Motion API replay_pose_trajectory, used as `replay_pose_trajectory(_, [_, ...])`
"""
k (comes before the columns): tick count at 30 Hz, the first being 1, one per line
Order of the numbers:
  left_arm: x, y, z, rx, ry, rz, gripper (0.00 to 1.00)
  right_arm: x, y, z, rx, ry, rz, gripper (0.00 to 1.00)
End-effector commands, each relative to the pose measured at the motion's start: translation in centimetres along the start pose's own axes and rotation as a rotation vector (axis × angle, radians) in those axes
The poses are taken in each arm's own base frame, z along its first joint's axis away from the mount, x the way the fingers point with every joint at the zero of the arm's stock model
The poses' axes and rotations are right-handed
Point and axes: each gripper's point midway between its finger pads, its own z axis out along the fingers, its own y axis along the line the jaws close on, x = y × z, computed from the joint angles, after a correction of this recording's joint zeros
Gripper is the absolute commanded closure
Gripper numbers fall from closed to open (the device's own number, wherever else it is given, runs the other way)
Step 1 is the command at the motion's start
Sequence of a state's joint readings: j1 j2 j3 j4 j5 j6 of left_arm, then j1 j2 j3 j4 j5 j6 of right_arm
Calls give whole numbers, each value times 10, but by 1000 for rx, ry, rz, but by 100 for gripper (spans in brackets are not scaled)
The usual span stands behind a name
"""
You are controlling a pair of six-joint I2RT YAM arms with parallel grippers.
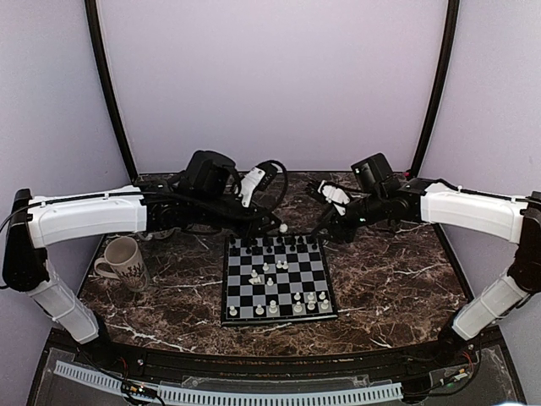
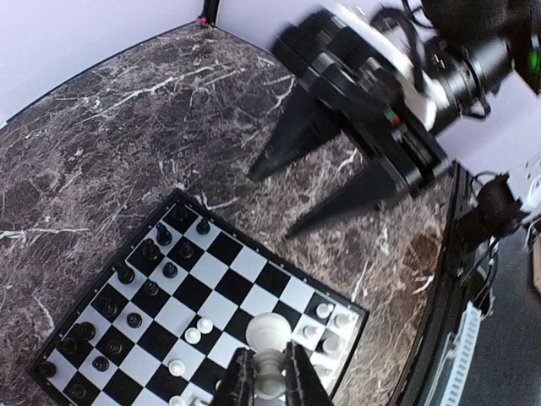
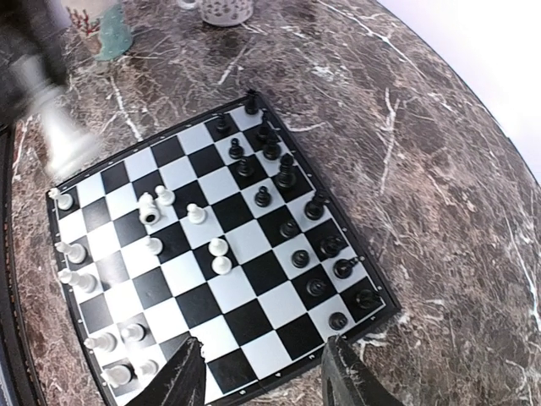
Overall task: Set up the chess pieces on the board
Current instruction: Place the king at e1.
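The board [image 1: 241, 296] lies at the table's middle. Black pieces [image 1: 275, 244] fill its far two rows. White pieces [image 1: 269, 271] are scattered mid-board and along the near rows [image 1: 297, 306]. My left gripper [image 1: 279, 227] hovers over the board's far edge, shut on a white piece [image 2: 270, 338], which the right wrist view shows blurred [image 3: 59, 127]. My right gripper [image 1: 325, 233] is open and empty above the far right corner, its fingers [image 3: 182, 376] spread partway over the board [image 3: 283, 300]. The left wrist view shows the board [image 2: 254, 262] below the piece.
A white patterned mug [image 1: 125, 262] stands left of the board. The right wrist view shows a second cup [image 3: 106, 25] beside it. The right gripper's black fingers [image 2: 338, 169] hang close to the left gripper. Black rails rise at the back corners.
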State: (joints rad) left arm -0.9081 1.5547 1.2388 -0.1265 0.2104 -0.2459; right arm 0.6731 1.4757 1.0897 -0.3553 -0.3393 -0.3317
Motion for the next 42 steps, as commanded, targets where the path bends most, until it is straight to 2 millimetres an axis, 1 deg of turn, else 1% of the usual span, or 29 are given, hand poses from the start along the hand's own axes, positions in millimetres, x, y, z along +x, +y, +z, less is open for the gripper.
replay_pose_trajectory(1, [47,-7,-6,-109,218,295,90,4,-15,4,51,-2,21,53])
replay_pose_trajectory(2, [52,-14,-5,-104,246,348,90,4,-17,4,58,1,22,53])
replay_pose_trajectory(6, [82,-38,10,-85,381,521,89,8,-23,5,80,13,24,53])
replay_pose_trajectory(7, [86,-44,14,-78,404,550,90,9,-24,5,82,15,22,53])
replay_pose_trajectory(8, [95,-47,18,-71,439,573,90,9,-24,5,85,16,21,53])
replay_pose_trajectory(13, [124,-60,39,-19,527,636,90,13,-27,8,93,31,17,53])
replay_pose_trajectory(17, [138,-61,49,-2,572,652,89,14,-25,10,82,36,16,53])
replay_pose_trajectory(23, [152,-53,58,-13,615,665,89,17,-25,11,81,41,9,53])
replay_pose_trajectory(26, [158,-51,62,-13,631,670,89,18,-24,13,71,45,10,53])
replay_pose_trajectory(31, [165,-55,67,26,655,662,88,20,-21,17,47,53,15,53])
replay_pose_trajectory(35, [174,-52,69,27,691,662,88,20,-21,17,42,54,15,53])
replay_pose_trajectory(42, [179,-48,71,16,710,665,87,21,-18,20,25,58,16,53])
